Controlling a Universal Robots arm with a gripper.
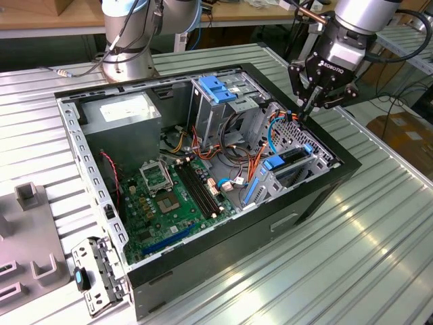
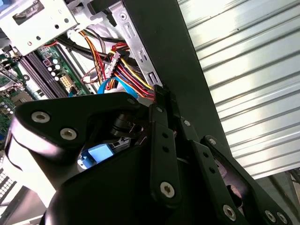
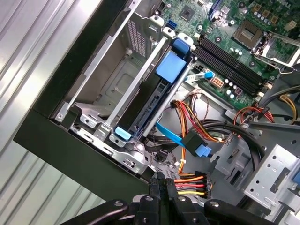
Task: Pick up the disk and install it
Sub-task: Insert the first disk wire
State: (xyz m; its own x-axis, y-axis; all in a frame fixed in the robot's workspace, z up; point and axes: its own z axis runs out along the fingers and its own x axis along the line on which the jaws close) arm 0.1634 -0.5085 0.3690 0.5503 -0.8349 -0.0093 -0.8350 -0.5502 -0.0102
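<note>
The flat silver disk with blue plastic side rails [image 3: 152, 96] sits edge-up in the metal drive bay [image 1: 298, 162] at the open black computer case's [image 1: 325, 196] exterior-view right. The black gripper [image 1: 306, 108] hovers just above that corner, fingers nearly closed, most likely on something thin. Risk: the nearly closed fingertips [image 3: 161, 187] sit near the red-and-yellow cable bundle [image 3: 190, 180] and could snag it on any descent.

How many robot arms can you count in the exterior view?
2. One arm stands behind the computer case at the exterior view's left; the other arm, bearing the claw, hangs over its right side.

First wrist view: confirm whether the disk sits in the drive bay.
Yes. The disk, with its blue rails, stands on edge inside the metal drive bay.
</note>
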